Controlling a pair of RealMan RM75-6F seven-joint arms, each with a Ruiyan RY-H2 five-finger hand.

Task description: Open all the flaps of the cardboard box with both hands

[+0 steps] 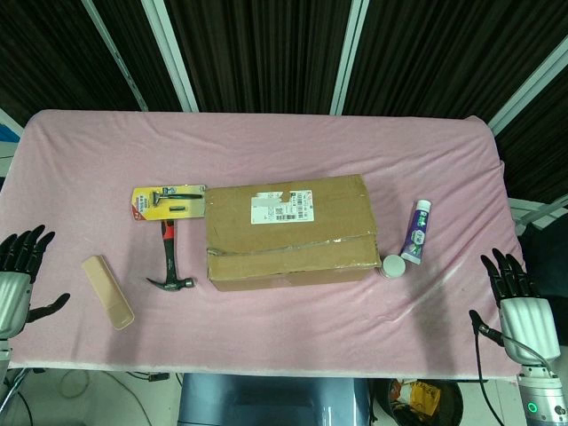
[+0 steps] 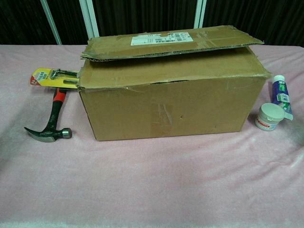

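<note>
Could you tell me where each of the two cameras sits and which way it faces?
Head view: high above the near table edge, looking steeply down on the cardboard box and pink cloth; the left hand and right hand, both open, show at the bottom corners.
Chest view: above box height at the near edge, facing forward and down across the table at the box's front wall; no part of the robot shows.
Shared: the box, hammer, white jar and tube.
</note>
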